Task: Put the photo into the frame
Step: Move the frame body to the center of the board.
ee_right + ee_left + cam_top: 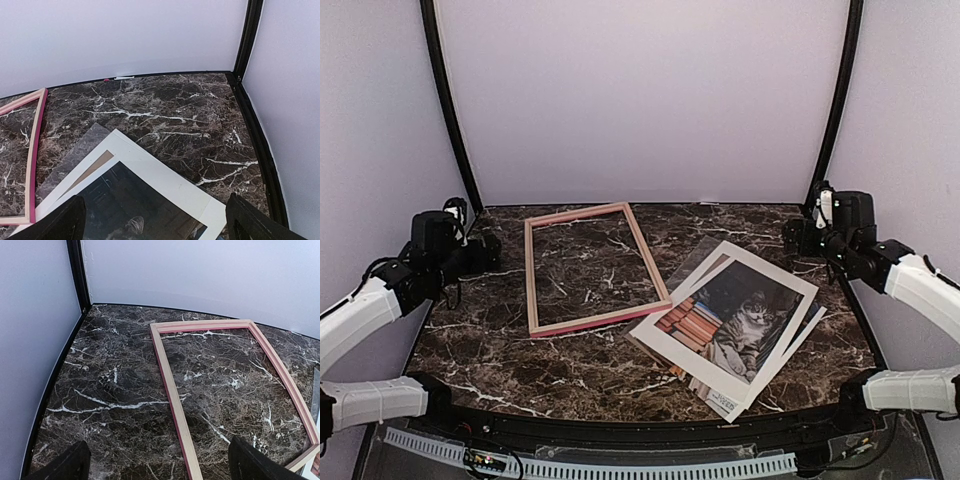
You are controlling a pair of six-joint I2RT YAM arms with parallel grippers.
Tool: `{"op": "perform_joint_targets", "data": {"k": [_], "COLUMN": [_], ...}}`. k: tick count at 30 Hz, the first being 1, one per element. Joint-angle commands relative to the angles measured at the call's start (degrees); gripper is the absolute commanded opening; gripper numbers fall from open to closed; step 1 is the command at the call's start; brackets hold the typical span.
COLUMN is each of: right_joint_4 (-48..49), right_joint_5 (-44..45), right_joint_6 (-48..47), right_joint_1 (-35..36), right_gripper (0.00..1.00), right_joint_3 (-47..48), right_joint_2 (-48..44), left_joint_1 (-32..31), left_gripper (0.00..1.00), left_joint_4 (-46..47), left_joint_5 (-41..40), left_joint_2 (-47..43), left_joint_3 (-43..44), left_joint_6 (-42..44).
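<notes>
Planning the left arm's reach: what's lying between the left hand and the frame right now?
Only bare dark marble tabletop lies between the left hand and the frame. The top external view shows that strip with nothing on it.

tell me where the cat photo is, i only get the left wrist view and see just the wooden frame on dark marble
observer: the white-bordered paper photo of a grey cat and books lies right of the thin rectangular pink-edged wooden frame, picture side up.
operator: anything under it
observer: yes, a flat clear plastic sheet peeks out past its far-left edge.
operator: other arm busy
observer: no, the right tool is open and empty, back right of the photo.
</notes>
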Motion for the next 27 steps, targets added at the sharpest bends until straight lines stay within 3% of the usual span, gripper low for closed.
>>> {"op": "perform_joint_targets", "data": {"k": [1,14,22,27], "right_joint_4": [5.15,4.86,-0.86,-4.22], "right_joint_5": [-1.79,-0.98,-0.12,-0.63], "right_joint_6": [-0.94,1.69,8.49,9.3], "right_joint_1": [-0.66,-0.86,-0.92,-0.91], "right_gripper": [0.99,0.99,0.99,0.99], "right_joint_3": [-0.69,-1.92,-4.92,-6.43], "right_joint_2": [-2.09,-4.67,-10.82,-13.1], "left_joint_1": [0.6,-2.11,-2.91,-2.92], "left_gripper": [0.99,0.99,0.99,0.99], "left_joint_4": [1.07,-2.32,-3.18,-3.58], "left_joint_5": [0.3,0.03,2.59,4.69], "left_joint_2": [-0.83,4.8,8.2,16.62], "left_joint_3": [2.3,6.74,5.86,7.38], "left_joint_6": [-1.13,-2.82,-3.81,-3.48]}}
